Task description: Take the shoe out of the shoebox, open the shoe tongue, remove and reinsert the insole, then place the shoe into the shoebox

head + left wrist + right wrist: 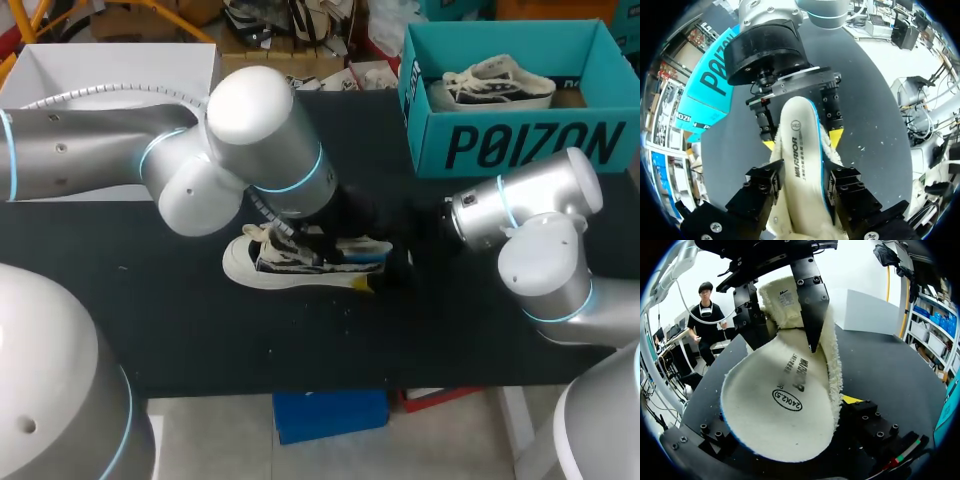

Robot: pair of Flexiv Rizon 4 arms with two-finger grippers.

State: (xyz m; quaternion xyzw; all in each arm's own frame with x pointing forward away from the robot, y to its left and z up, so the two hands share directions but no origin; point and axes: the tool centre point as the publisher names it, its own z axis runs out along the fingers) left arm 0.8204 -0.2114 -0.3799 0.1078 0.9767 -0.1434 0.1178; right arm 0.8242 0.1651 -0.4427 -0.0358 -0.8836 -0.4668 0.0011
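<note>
My left arm (100, 150) comes in from the side, its wrist bent steeply down. The left hand (804, 181) is clamped on the insole (799, 125) from both edges. My right arm (545, 225) is folded at the elbow with the forearm level. The right hand (785, 422) faces the left one, its fingers pressing both sides of the shoe (290, 265).

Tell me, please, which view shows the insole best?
The right wrist view: the insole fills it, its printed top side showing. The left wrist view shows it lengthwise; in the head view the left arm mostly hides it.

shoebox (530, 145) — big dark lettering | insole (780, 415) — printed word, circled number
</note>
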